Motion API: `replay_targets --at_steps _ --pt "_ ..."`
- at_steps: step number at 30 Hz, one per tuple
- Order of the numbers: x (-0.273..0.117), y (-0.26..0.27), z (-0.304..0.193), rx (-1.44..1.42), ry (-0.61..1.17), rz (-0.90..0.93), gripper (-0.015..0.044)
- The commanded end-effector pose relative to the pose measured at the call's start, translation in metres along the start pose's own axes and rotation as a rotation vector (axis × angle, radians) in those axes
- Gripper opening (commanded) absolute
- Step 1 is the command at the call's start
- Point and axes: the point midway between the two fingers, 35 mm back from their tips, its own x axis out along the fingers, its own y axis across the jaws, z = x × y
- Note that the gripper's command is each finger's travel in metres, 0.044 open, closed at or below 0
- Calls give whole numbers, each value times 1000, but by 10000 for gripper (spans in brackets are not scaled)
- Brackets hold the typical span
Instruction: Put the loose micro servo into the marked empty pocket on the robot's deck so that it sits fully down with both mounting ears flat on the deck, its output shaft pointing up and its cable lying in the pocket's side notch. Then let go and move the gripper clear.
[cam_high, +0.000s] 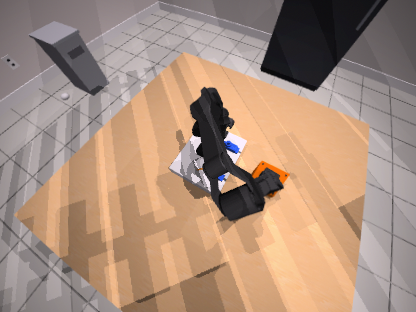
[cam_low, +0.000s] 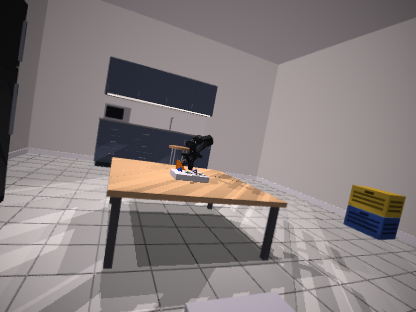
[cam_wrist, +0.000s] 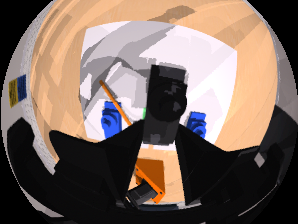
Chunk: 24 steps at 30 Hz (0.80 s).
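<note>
1. Micro servo (cam_wrist: 165, 99) — the dark block in the middle of my wrist view — is clamped between my fingers, which have closed on its sides and stopped there; I hold it above the white deck (cam_wrist: 206, 63), not yet seated in anything.

2. I judge I hold it by the body so that the ears and the bottom stay free to go down into the pocket; whether the shaft points up I cannot tell, as the block shows only as a dark shape.

3. A green edge (cam_wrist: 144, 112) peeks out just beside the servo's left side — I take it for the mark of the empty pocket, so I am nearly over it but most of it is hidden under my load.

4. Two blue servos (cam_wrist: 109, 119) sit already in the deck on either side of my fingers, and a thin orange cable (cam_wrist: 113, 99) runs across the white surface at the left; which servo it belongs to I cannot tell.

5. From the top view my arm (cam_high: 212, 135) rises from its base beside the orange plate (cam_high: 261, 170), folds over the deck (cam_high: 181, 165) and turns the gripper (cam_wrist: 162, 132) downward over its middle.

6. Next I judge a small shift toward the green mark, then a straight descent.
</note>
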Motion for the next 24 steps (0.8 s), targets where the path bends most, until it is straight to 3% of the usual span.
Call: replay_targets --at_steps 1,11,24 --pt "-2 -1 -20 -1 -8 -6 0" --pt "-2 -1 -63 0 -7 -6 0" --pt "11 -2 -62 0 -7 -6 0"
